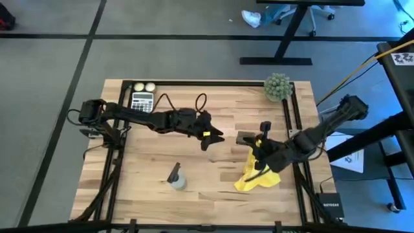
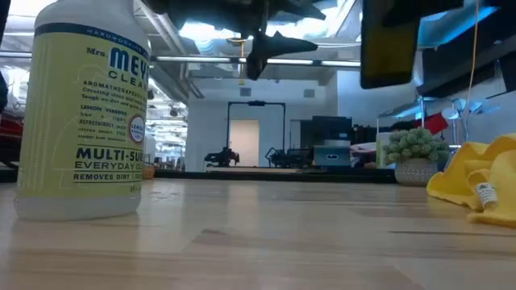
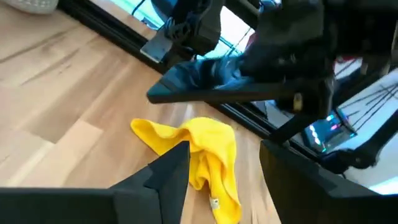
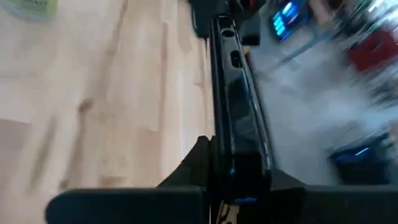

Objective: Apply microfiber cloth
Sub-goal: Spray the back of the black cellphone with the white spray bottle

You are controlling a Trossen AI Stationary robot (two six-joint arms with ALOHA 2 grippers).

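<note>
The bright yellow microfiber cloth (image 1: 257,179) lies crumpled on the wooden table at the near right, also in the left wrist view (image 3: 208,152) and the low view (image 2: 476,181). My right gripper (image 1: 261,147) hovers just beyond the cloth's far edge, shut on a black smartphone (image 1: 248,137) that is raised off the table (image 2: 391,40). My left gripper (image 1: 212,137) hangs open over the table's middle, to the left of phone and cloth, touching nothing (image 3: 224,171). My right gripper pinches the smartphone between its two fingers, one on each flat face, at the end nearest the wrist (image 4: 239,158). The thin side edge with its port holes runs straight out from the fingers. The phone is lifted clear of the table (image 3: 217,93).
A clear spray bottle (image 1: 176,178) stands near the front middle, large at the left of the low view (image 2: 81,113). A calculator (image 1: 142,101) and two pale balls (image 1: 143,87) lie at the far left, a green potted plant (image 1: 277,87) at the far right.
</note>
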